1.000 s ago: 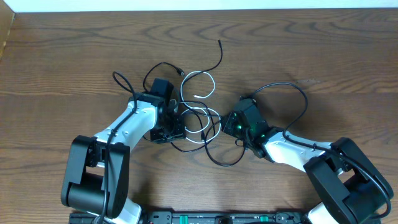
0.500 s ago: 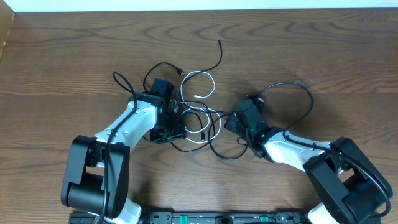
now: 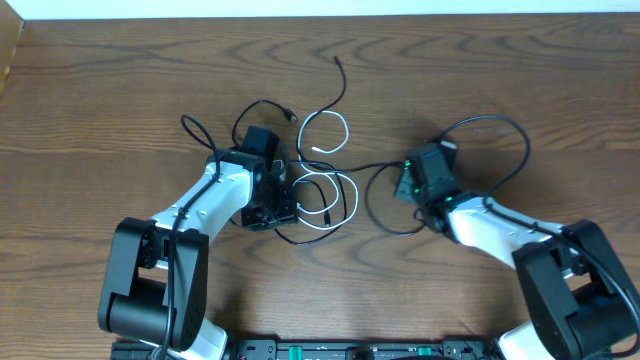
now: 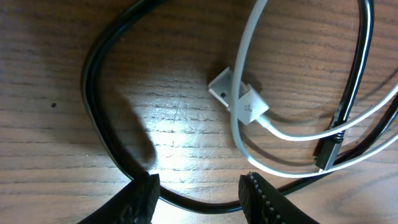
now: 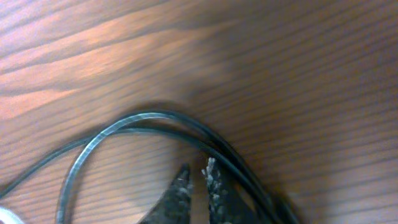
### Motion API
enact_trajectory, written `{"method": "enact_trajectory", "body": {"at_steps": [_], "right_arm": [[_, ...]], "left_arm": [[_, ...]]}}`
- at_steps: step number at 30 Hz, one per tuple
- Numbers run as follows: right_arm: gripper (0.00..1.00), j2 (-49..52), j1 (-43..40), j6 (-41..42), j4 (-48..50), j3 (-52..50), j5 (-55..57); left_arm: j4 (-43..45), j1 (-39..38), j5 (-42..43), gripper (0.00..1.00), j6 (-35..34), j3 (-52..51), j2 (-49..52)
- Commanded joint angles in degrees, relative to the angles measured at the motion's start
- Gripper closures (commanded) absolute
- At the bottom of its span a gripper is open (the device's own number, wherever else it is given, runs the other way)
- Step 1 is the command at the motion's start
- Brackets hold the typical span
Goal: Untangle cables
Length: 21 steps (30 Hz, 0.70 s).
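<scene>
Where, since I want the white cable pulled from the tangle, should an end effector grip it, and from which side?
On the white cable, probably the right side of its far loop, from above: a single strand lies flat there on the table, apart from the black cables crossing its lower coils.

The cables [image 3: 320, 185] are lying tangled mid-table [image 3: 500, 80], between the 2 grippers. The left gripper [image 3: 280, 208] is sitting at the tangle's left edge, the right gripper [image 3: 405, 185] just right of it. 1 cable end is stretching away behind.
</scene>
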Motion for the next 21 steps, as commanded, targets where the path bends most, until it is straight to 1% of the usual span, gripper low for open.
{"method": "enact_trajectory", "body": {"at_steps": [1,5,9,11,14,16,19,21], "right_arm": [[0.86,3.13,-5.14,-8.31,-5.75,-2.86,1.29],[0.8,2.97,-10.29,-8.39,-10.03,-2.8,0.92],[0.67,2.84,-14.43,-8.57,-12.72,-2.38,-3.23],[0.62,2.84,-15.85,-11.85,-12.09,-1.9,-9.2],[0.51,2.84,-16.87,-19.47,-8.39,-0.98,-24.59],[0.45,2.84,-16.87,-23.12,-5.79,-0.42,-34.88],[0.43,2.84,-16.13,-23.1,-3.06,-0.15,-41.33],[0.43,2.84,-14.67,-22.45,-1.97,-0.15,-40.83]], "left_arm": [[-0.22,-0.13,-0.55,0.54,-0.04,-0.33,-0.2],[-0.2,-0.13,-0.55,0.53,-0.04,-0.5,-0.2],[0.09,-0.13,-0.55,0.54,-0.04,-1.49,-0.2],[0.5,-0.13,-0.55,0.54,-0.04,-2.25,-0.2],[1.53,-0.13,-0.57,0.53,-0.04,-3.69,-0.2],[1.79,-0.13,-0.57,0.54,-0.04,-4.11,-0.2],[2.16,-0.13,-0.55,0.53,-0.04,-4.13,-0.2],[2.36,-0.13,-0.55,0.54,-0.07,-4.13,-0.2]]}}
